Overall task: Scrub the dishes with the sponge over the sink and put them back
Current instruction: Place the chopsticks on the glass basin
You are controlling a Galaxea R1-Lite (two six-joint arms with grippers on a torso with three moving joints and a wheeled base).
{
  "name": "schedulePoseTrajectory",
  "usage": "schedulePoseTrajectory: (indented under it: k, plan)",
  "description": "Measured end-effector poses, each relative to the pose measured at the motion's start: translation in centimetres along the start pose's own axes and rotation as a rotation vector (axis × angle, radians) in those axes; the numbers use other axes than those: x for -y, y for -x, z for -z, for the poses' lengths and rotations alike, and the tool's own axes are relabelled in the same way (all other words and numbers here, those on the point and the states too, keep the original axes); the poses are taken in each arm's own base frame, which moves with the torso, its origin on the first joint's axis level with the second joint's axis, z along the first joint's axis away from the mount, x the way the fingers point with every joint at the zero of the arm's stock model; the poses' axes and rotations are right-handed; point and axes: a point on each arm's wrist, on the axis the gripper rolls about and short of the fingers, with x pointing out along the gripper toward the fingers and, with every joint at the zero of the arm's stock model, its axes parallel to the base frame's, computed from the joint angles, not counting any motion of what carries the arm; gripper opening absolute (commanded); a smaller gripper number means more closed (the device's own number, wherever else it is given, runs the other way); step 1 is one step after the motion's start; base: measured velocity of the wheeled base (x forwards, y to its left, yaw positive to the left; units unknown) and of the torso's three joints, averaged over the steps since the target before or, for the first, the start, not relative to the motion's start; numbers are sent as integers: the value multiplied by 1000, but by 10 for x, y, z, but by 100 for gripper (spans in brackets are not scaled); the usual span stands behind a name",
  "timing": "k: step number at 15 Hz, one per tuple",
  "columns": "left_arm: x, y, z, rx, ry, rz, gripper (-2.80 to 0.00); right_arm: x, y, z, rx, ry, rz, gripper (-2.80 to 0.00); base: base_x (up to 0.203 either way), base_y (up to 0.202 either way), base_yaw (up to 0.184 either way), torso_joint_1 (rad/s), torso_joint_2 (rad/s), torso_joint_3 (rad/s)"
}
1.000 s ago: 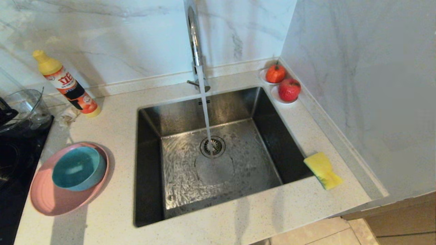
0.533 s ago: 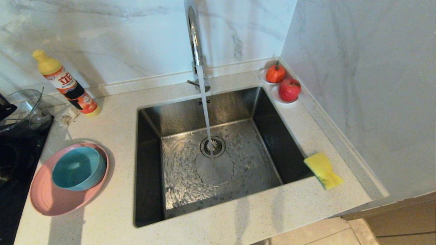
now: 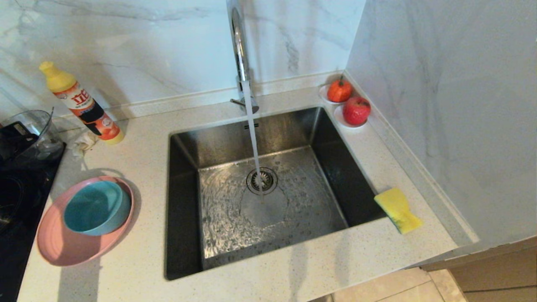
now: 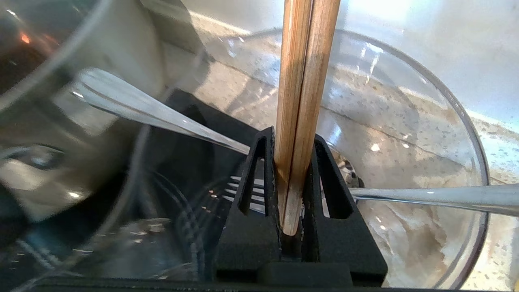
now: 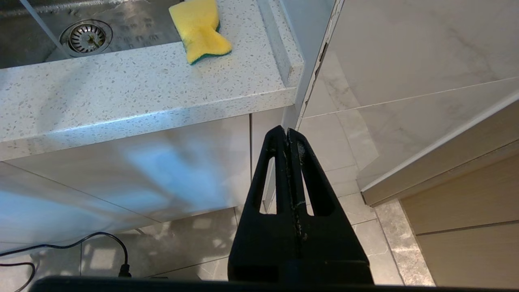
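L claw [image 4: 290,162] sits at the far left edge of the head view, by the glass bowl [image 4: 405,121], clenched on a pair of wooden chopsticks [image 4: 302,81]; the sticks stand pinched side by side between its two black fingers [image 4: 251,190]. Bowl is clear, w/ metal cutlery [image 4: 162,117] lying in it, incl. fork tines just behind the fingers.

R claw [image 5: 288,138] hangs above worktop height, out past the front [image 3: 293,272] edge, in front of the cabinet, over the floor; fingers pressed together, gripping nothing.

Pink plate [image 3: 63,251] lies on the worktop left of the sink [image 3: 184,201], w/ the teal bowl [image 3: 94,207] sitting inside it, toward its back. Sponge [image 3: 397,209] lies flat on the worktop at the sink's right rim, yellow side up, green layer showing at its edge in the R wrist view. Faucet [image 3: 239,46] is running; stream lands right at the drain [image 3: 261,180], water spread over the basin floor.

Detergent bottle [image 3: 79,102] w/ yellow cap stands at the back left by the wall. Two small saucers w/ red fruit [image 3: 348,102] sit in the back right corner. Black stovetop [image 3: 16,201] at the left edge.
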Motion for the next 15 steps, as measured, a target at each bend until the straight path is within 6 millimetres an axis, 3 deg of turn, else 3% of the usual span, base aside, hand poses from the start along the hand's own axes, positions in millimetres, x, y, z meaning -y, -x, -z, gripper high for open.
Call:
schedulePoseTrajectory:
  k: [5, 6, 11, 15]
  plan:
    - [6, -3, 9, -22, -3, 9, -280, 0, 0, 0, 0, 0, 0, -280, 0, 0, 0, 0, 0, 0]
    - [6, -4, 9, -24, -5, 8, 0, 0, 0, 0, 0, 0, 0, -280, 0, 0, 0, 0, 0, 0]
    - [8, -5, -1, 1, -3, 13, 0, 0, 0, 0, 0, 0, 0, -280, 0, 0, 0, 0, 0, 0]
    - [12, 0, -25, 43, 10, 18, 0, 0, 0, 0, 0, 0, 0, -280, 0, 0, 0, 0, 0, 0]
